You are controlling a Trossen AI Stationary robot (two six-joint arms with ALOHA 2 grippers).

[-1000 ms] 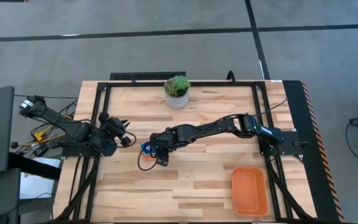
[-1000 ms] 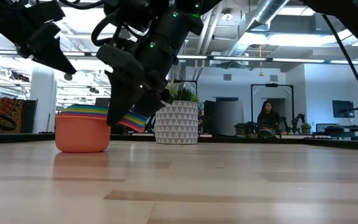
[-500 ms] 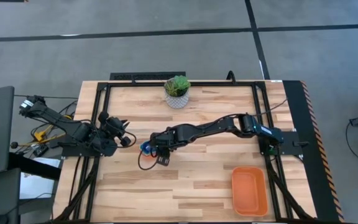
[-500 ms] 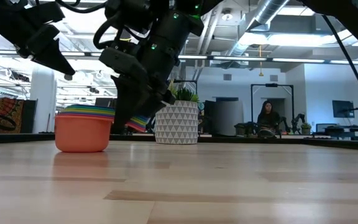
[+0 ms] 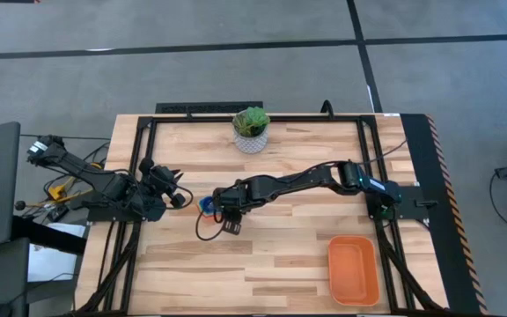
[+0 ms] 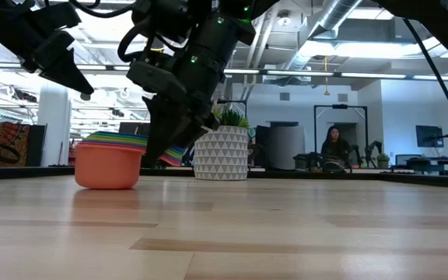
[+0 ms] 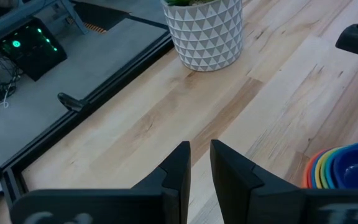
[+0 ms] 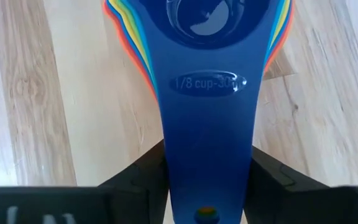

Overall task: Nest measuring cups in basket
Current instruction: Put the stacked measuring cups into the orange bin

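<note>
Even, bright overhead light falls on the wooden table (image 5: pixel 271 255), with only faint, soft shadows under the arms. In the low view the ceiling lamps (image 6: pixel 379 48) glare white and the arms read as dark silhouettes; the near tabletop is blurred. The dark blue cup (image 8: pixel 209 93) shows a pale glare patch in its bowl, and its handle end is out of focus.
</note>
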